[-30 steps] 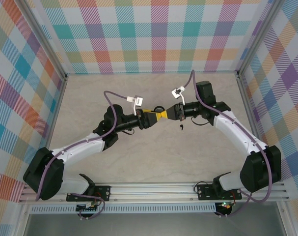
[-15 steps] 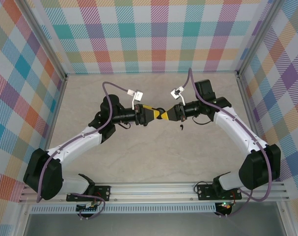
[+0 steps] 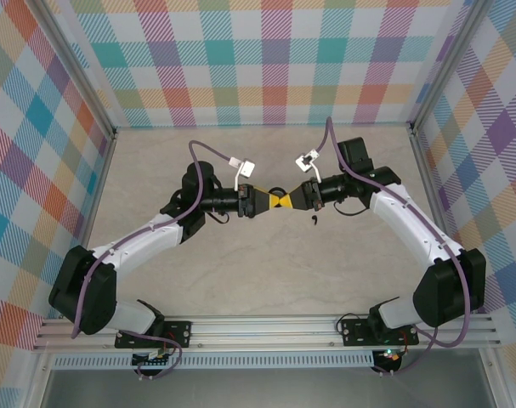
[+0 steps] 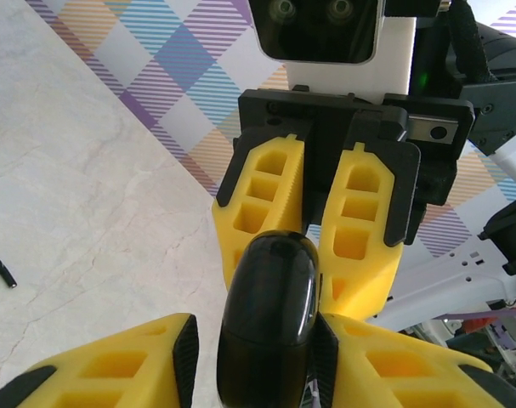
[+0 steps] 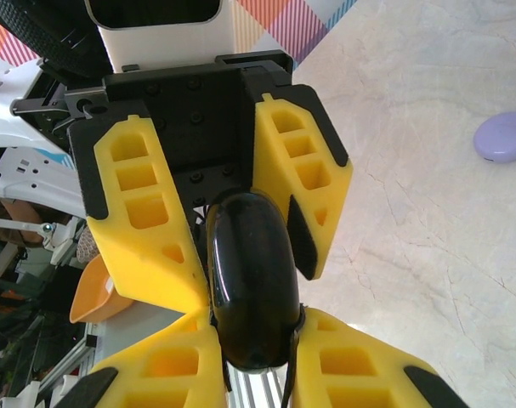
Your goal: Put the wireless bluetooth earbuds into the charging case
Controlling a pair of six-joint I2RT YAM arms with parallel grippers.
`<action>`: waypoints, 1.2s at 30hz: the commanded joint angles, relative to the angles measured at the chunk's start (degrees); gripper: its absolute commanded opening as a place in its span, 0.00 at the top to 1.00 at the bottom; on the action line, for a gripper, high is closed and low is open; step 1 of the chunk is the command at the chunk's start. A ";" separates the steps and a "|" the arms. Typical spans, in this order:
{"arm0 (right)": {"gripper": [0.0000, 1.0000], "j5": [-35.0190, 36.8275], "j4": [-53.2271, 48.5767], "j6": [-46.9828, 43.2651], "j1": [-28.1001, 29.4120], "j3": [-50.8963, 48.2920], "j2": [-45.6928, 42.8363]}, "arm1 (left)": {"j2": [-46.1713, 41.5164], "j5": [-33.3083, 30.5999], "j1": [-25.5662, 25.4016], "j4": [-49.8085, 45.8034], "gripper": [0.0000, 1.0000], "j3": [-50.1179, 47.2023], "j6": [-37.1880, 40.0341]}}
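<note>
Our right end effector [image 5: 253,327] clamps the glossy black oval charging case [image 5: 251,272] over the marbled tabletop's [image 3: 240,263] middle. We cannot tell whether the left end effector [image 4: 259,331] grips it. A tiny black earbud [image 3: 313,223] lies just toward the near edge, with all edges well apart.

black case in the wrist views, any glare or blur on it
left wrist: black case sharp, soft sheen on top, no blown glare; right wrist: same case sharp with faint reflections, lilac disc clear; top external: even light, no hard shadows
</note>
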 commanded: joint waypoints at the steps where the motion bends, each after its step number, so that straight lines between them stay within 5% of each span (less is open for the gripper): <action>1: 0.82 -2.52 -1.01 -2.40 0.37 2.12 0.18 | 0.27 1.04 0.10 -0.18 0.62 1.75 0.34; 13: 0.82 -0.53 0.26 -1.20 0.32 2.45 0.35 | 0.72 1.85 -0.51 0.02 0.59 1.68 0.23; 19: 0.80 1.23 -0.22 -1.13 0.32 2.58 0.35 | 0.61 2.30 -0.58 -0.10 0.78 1.91 0.28; 27: 0.47 10.35 -0.49 -0.85 0.30 2.23 -3.66 | -0.36 -0.40 -0.60 -8.58 0.84 3.45 10.50; 36: 0.39 16.96 2.73 -6.39 0.32 -0.23 -8.27 | -0.98 -2.74 -0.60 -0.51 0.84 0.59 24.88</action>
